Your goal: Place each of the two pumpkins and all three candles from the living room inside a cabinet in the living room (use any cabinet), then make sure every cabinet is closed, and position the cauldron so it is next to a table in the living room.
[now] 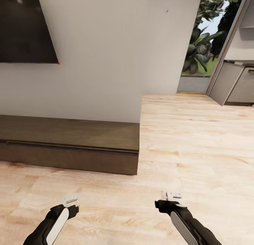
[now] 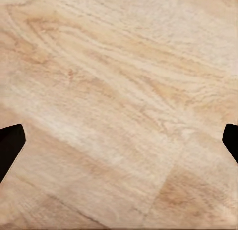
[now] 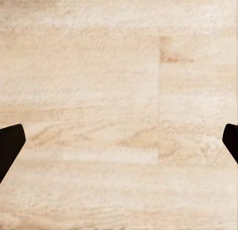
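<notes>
Robot faces the closed cabinet [image 1: 70,146] against a white wall.
Left gripper [image 2: 119,140] and right gripper [image 3: 119,140] hover over wood floor [image 1: 197,139], fingers spread wide (nothing held).

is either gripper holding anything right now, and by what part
Nothing is held. The left gripper and right gripper have open jaws with only bare wood floor between them.

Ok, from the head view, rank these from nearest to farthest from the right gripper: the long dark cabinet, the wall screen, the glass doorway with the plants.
1. The cabinet, low against the wall, ahead and left of the right gripper.
2. The wall screen, high at far left.
3. The doorway, far ahead, slightly to the right.
The last two are not close.
</notes>
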### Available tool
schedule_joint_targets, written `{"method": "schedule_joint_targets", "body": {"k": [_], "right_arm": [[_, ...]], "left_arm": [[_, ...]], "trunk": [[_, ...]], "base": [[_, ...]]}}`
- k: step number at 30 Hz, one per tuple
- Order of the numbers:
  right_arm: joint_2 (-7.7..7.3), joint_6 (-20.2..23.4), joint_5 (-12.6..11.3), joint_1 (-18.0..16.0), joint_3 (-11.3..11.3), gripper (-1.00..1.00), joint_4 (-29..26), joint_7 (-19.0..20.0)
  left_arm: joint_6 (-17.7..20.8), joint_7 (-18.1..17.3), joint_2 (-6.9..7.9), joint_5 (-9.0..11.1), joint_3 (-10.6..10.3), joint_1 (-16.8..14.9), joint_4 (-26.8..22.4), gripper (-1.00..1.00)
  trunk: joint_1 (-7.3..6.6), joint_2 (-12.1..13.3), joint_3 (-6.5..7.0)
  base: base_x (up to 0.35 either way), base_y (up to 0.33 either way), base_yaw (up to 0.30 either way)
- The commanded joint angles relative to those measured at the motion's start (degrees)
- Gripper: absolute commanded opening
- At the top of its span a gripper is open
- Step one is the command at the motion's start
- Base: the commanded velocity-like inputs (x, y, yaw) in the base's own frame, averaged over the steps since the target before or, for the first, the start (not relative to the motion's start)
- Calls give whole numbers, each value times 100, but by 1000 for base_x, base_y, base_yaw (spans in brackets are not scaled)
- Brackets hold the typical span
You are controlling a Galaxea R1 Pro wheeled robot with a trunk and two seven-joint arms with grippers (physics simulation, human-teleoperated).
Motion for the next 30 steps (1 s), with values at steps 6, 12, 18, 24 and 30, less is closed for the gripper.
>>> {"method": "schedule_joint_targets", "body": {"k": [6,12,18,24,30], "right_arm": [[-7,11,-56,-5,24,100,-11,-60],[-1,11,-56,-5,27,100,-11,-61],[1,12,-56,-5,327,100,129,-89],[3,18,-56,-5,420,100,300,-96],[13,35,-57,-5,427,100,320,-106]], "left_arm": [[-251,58,7,65,-35,-3,-4,100],[-276,55,7,60,-36,-3,-2,100],[-273,50,7,67,-36,-3,-2,100],[-277,49,7,61,-37,-3,-2,100],[-279,49,7,60,-36,-3,-6,100]], "trunk": [[-4,-3,-5],[-4,-3,-5],[-4,-3,-5],[-4,-3,-5],[-4,-3,-5]], "base": [[-263,180,0],[-76,75,0],[-165,105,0],[-271,26,0],[-277,2,0]]}}
